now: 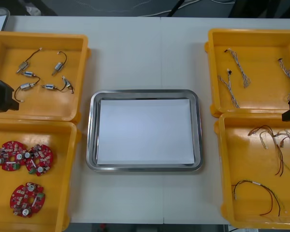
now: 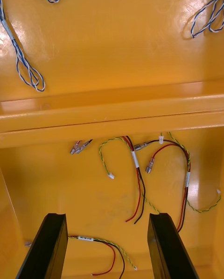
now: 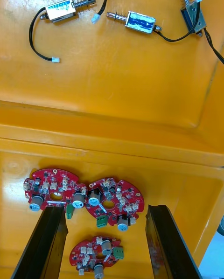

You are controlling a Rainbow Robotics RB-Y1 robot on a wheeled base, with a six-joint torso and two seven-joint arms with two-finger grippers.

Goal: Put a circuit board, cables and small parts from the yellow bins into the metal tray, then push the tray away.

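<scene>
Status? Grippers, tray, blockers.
Left gripper open over the circuit boards. Right gripper open over the red and yellow cables. Metal tray holds nothing yet. No blockers seen on the path to it.

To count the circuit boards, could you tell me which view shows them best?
The left wrist view: three circuit boards lie before the open left tool. The front view shows them smaller, in the near left bin; the right wrist view looks at cables.

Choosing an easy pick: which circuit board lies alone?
The circuit board at the near end of the yellow bin; the other two touch, farther back.
</scene>
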